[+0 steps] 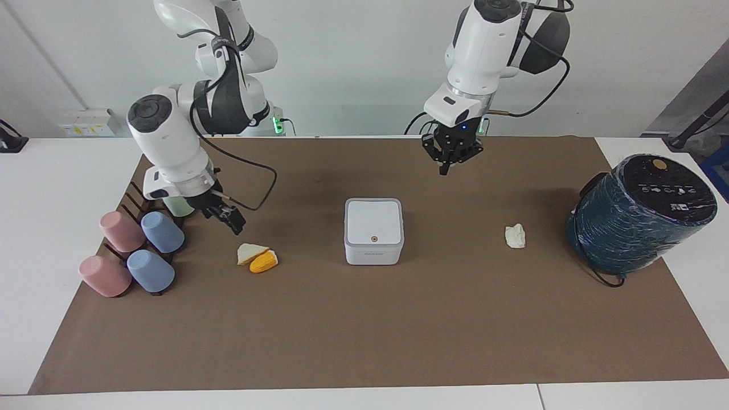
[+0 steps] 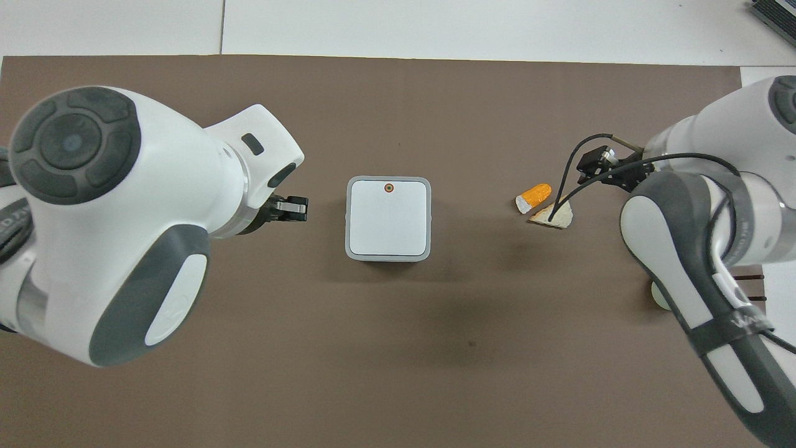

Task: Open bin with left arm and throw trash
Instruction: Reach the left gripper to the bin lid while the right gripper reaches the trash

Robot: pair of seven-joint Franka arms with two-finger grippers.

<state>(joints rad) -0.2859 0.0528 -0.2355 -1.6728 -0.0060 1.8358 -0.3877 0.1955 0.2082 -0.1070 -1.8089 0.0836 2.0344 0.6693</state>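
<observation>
The white bin [image 1: 373,230] stands mid-mat with its lid shut, the orange dot showing; it also shows in the overhead view [image 2: 388,218]. The corn piece [image 1: 263,262] and the bread wedge [image 1: 250,252] lie together toward the right arm's end, also seen from overhead as corn [image 2: 535,196] and bread [image 2: 555,215]. The paper wad [image 1: 515,236] lies toward the left arm's end; the left arm hides it from overhead. My left gripper [image 1: 448,165] is shut and empty, raised over the mat beside the bin [image 2: 292,210]. My right gripper [image 1: 228,220] is open, raised well above the mat, beside the bread wedge.
A dark-teal wrapped cylinder [image 1: 641,213] lies at the left arm's end of the mat. Several pastel cups [image 1: 162,232] rest on a dark rack [image 1: 134,199] at the right arm's end. The brown mat [image 1: 364,330] is bare on the side away from the robots.
</observation>
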